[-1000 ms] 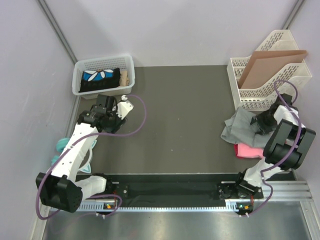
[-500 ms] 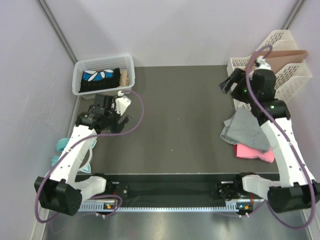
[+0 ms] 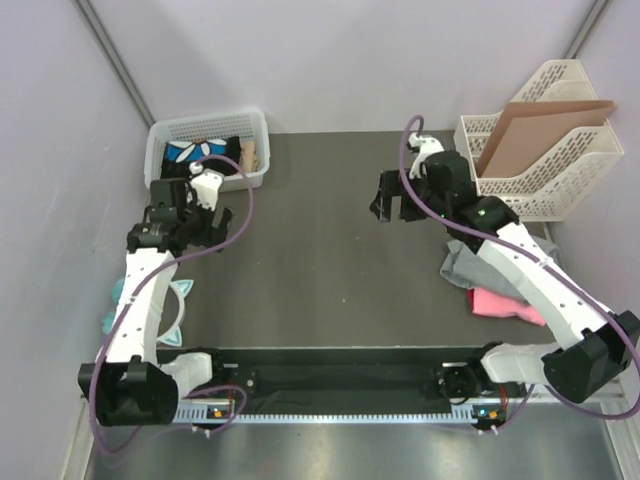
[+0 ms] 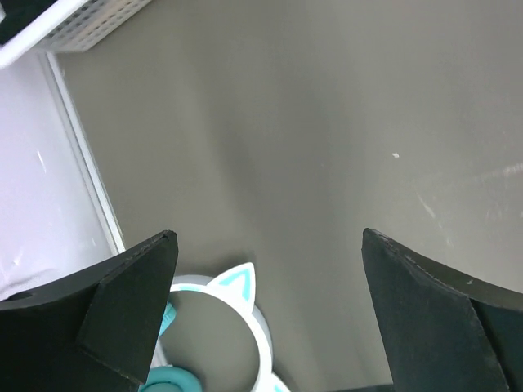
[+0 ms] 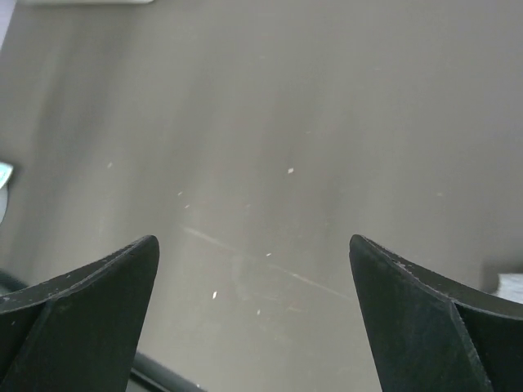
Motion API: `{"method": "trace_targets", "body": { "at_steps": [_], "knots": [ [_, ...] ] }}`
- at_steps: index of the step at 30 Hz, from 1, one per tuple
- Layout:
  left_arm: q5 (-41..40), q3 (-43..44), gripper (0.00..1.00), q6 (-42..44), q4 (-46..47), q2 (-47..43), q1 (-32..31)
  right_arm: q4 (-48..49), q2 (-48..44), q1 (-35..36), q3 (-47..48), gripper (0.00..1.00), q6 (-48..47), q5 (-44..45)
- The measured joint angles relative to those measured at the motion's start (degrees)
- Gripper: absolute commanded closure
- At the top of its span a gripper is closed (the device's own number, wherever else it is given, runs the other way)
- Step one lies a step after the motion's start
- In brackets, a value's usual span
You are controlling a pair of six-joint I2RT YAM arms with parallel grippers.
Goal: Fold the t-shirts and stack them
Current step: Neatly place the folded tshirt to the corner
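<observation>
T-shirts (image 3: 470,272) lay folded at the right side of the table (image 3: 330,240), with a heather grey shirt (image 3: 460,258) partly over a bright pink shirt (image 3: 495,303). The surface was dark grey and matte, enclosed by pale lilac walls. The left gripper (image 4: 267,237) and the right gripper (image 5: 252,241) were spread wide, holding nothing.

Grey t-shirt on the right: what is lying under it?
A pink t-shirt pokes out from under the grey t-shirt at its near edge. The grey cloth and the right arm hide the rest.
</observation>
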Motion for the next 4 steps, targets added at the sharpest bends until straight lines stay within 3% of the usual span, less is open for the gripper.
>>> {"method": "trace_targets", "body": {
  "at_steps": [4],
  "knots": [
    [4.61,0.48,0.01,-1.55,1.40,1.60,6.12,0.17,0.09,3.04,0.42,0.00,-1.22,0.00]
  ]
}}
